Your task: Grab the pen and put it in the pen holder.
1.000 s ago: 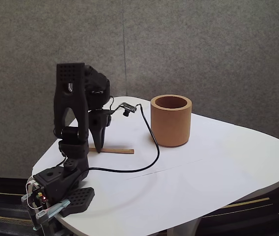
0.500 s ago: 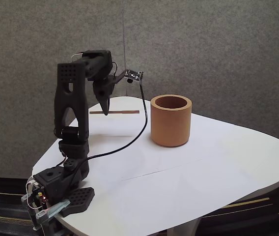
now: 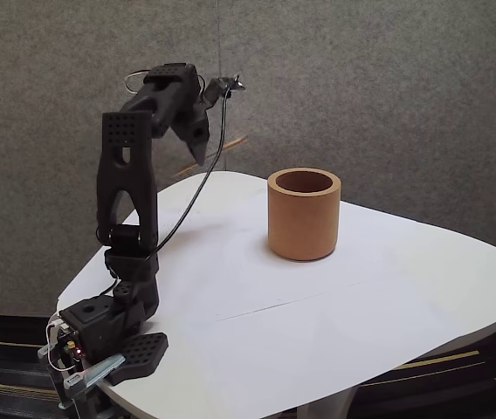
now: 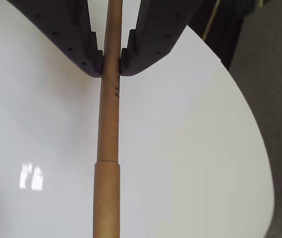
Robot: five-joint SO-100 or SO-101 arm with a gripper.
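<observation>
The pen (image 4: 108,148) ran almost straight from 12 o'clock to 6 o'clock in the wrist view, a tan stick with a step partway down where a slightly thicker section began, and a small dark mark on the shaft just below the grip. That view showed the clamp plainly: the tool (image 4: 111,63) was closed on the pen, its two black fingers (image 4: 71,39) pressed against the shaft from 9 and 3 o'clock, with white table (image 4: 190,148) beneath and the table's curved edge toward 3 o'clock.

The fixed view gave what the wrist view could not, namely height and surroundings. There the pen (image 3: 230,142) appeared as a thin pale sliver in the air, lifted well clear of the table (image 3: 361,305), its long axis tilted so that one end rose toward 2 o'clock and the other dropped toward 8 o'clock behind the tool (image 3: 201,155). The grip itself was too small to read from there.

The pen holder (image 3: 305,215) stood upright on the table, at about 4 o'clock from the pen and well apart from it, its mouth open upward. A black cable (image 3: 187,205) hung from the raised arm (image 3: 126,175) down toward its base at the table's 8 o'clock corner. A grey felt-like wall (image 3: 388,87) stood behind.
</observation>
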